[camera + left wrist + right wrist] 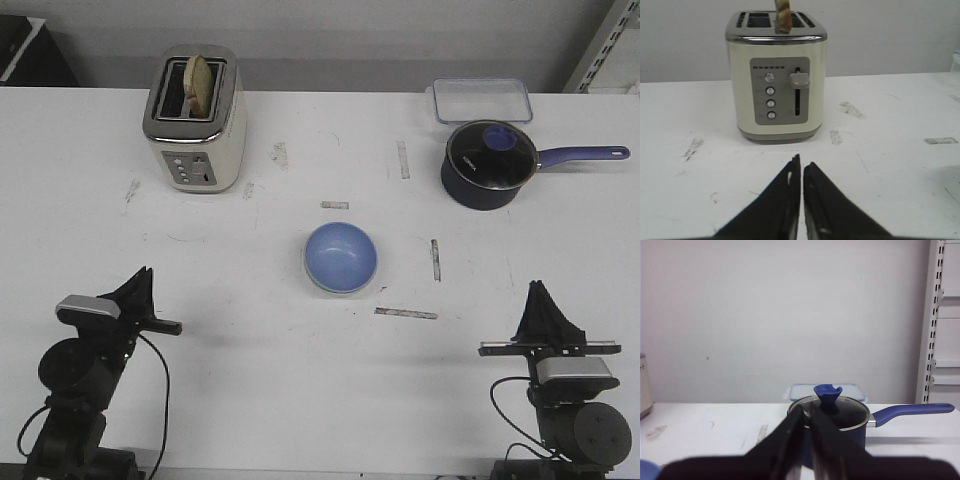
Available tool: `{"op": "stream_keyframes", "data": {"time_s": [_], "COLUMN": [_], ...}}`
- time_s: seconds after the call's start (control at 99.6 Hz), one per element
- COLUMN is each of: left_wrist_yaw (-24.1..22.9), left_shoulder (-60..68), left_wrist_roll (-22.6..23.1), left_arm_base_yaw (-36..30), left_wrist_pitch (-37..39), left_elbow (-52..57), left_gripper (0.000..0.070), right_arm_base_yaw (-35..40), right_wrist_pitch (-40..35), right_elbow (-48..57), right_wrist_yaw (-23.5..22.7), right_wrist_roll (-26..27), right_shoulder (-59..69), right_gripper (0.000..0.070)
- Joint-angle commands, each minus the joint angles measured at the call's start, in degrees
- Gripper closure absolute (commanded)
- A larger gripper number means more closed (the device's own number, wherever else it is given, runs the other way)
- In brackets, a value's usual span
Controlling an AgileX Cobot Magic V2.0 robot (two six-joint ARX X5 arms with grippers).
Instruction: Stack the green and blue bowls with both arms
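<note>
The left hand (140, 283) was moving high above the near edge of the bench (250, 370), its fingers (785, 200) pressed together with only a thin slit between them and nothing held. It pointed forward at the cream toaster (193, 118), which stood well beyond it with a slice of bread (201, 82) upright in a slot. Ahead of that hand and off toward the right hand lay the blue bowl (341, 257), open side up and well apart from both hands. Under its rim a thin pale edge showed, which might have been the green bowl nested below, but the front view could not settle that; no separate green bowl appeared anywhere. Judged so, the stacking looked either finished or not yet begun, and any next move would call first for finding the green bowl before either hand spread and reached inward. The right hand (541, 300) likewise was held high above the near edge, fingers (790, 440) pressed together and empty, aimed straight ahead at the lidded navy saucepan (488, 163), with a clear lidded container (479, 100) just behind it.
</note>
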Motion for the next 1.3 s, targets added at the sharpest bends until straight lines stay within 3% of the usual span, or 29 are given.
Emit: {"op": "stream_keyframes", "data": {"time_s": [0.0, 0.422, 0.753, 0.944, 1.286], "left_wrist_yaw": [-0.31, -0.2, -0.26, -1.88, -0.55], "left_shoulder": [-2.08, -15.17, -18.45, -18.62, -20.13], "left_wrist_roll": [0.26, 0.26, 0.28, 0.39, 0.33], "left_arm_base_yaw": [0.59, 0.79, 0.79, 0.85, 4.33], "left_wrist_pitch": [-1.29, -2.51, -2.23, 0.66, 2.58], "left_elbow": [0.44, 0.44, 0.09, -4.48, -13.11], "left_gripper": [0.0699, 0.0699, 0.0699, 0.0698, 0.0698], "right_arm_base_yaw": [0.15, 0.15, 0.15, 0.15, 0.15], "right_wrist_pitch": [0.63, 0.63, 0.63, 0.63, 0.63], "right_elbow": [0.24, 0.24, 0.24, 0.24, 0.24], "right_wrist_yaw": [0.11, 0.09, 0.09, 0.09, 0.09], "right_wrist_roll": [-0.28, -0.28, -0.26, -0.28, -0.28], "right_shoulder": [-0.11, -0.11, -0.11, -0.11, -0.11], "right_gripper": [0.0687, 0.0687, 0.0687, 0.0687, 0.0687]}}
